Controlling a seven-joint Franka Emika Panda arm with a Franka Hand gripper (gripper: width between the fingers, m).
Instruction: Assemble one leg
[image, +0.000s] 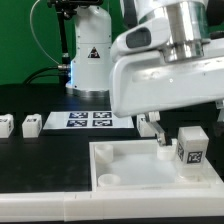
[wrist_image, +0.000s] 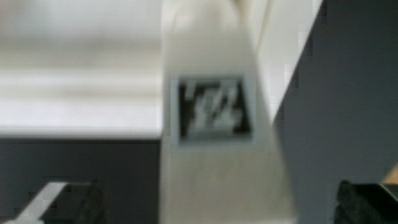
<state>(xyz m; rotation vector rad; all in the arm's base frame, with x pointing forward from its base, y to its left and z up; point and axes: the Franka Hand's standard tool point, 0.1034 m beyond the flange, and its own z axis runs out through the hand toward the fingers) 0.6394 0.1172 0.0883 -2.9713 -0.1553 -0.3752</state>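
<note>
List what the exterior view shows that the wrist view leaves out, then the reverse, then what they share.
Only the exterior view shows the marker board, two loose legs toward that view's left, the white panel with its round socket, and the arm above them. Only the wrist view, though blurred, looks out between the fingers on either side of the tagged leg, apparently apart from it. Both views show the fingers, that tagged leg and its black-and-white tag.
</note>
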